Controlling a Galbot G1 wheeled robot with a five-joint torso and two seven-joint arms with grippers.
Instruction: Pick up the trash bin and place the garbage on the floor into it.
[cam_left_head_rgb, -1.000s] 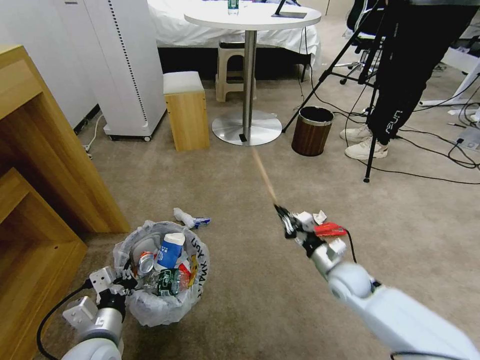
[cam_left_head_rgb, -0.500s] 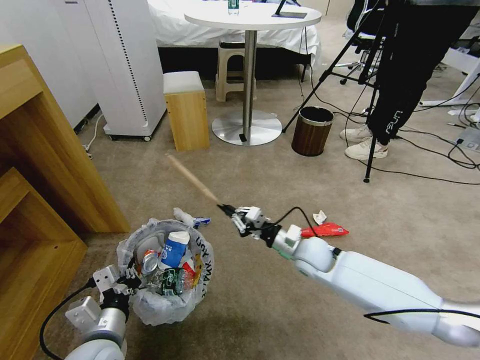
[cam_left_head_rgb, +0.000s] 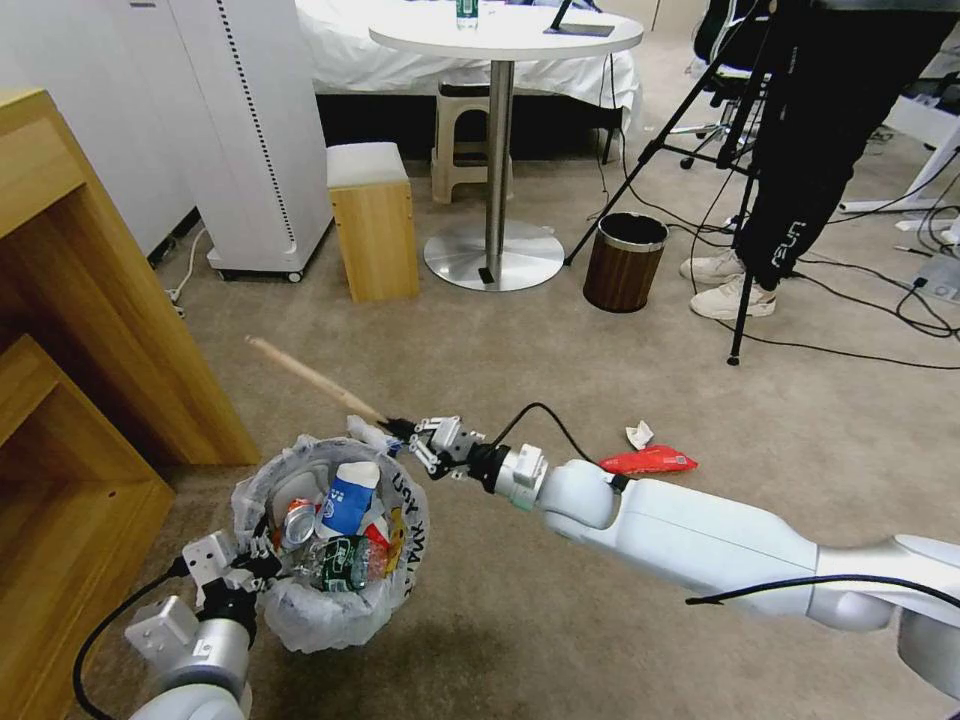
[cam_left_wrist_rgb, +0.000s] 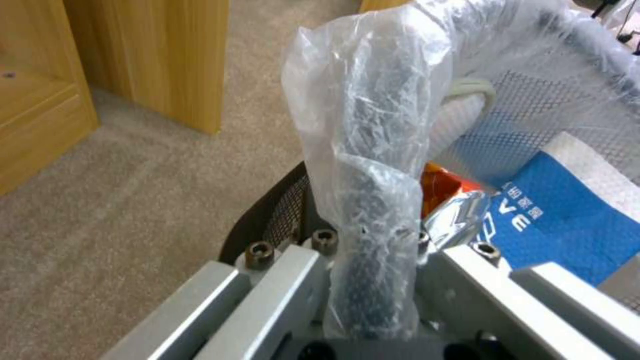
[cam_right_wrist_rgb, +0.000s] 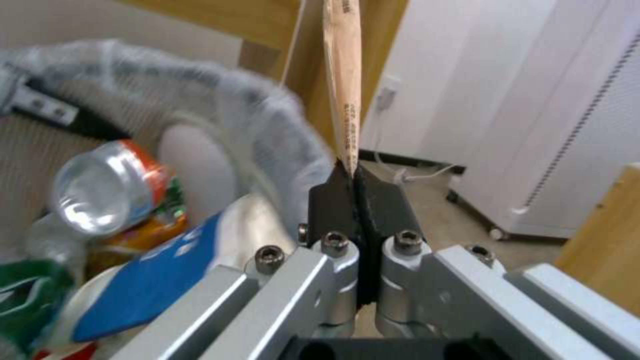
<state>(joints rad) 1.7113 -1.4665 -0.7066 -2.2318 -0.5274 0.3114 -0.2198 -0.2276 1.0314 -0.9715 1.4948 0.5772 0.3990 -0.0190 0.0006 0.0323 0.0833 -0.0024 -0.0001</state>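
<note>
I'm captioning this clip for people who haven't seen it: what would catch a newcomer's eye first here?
First, the right gripper, shut on a long wooden stick that juts out past the far rim of the trash bin. Next, the bin itself, crammed with a blue-white paper cup and a crushed can, gripped at its left rim by the left gripper. A red snack bag lies on the floor to the right.

Black bin, clear lettered liner, pale stick, beige carpet

The trash bin (cam_left_head_rgb: 330, 560) is black mesh under a clear bag printed with black letters; inside, a blue-white paper cup (cam_left_head_rgb: 345, 497) and a silver-red can (cam_left_head_rgb: 291, 522). The wooden stick (cam_left_head_rgb: 315, 380) is pale tan. At three o'clock, a red snack bag (cam_left_head_rgb: 648, 461) lies on beige-brown carpet (cam_left_head_rgb: 480, 350).
</note>
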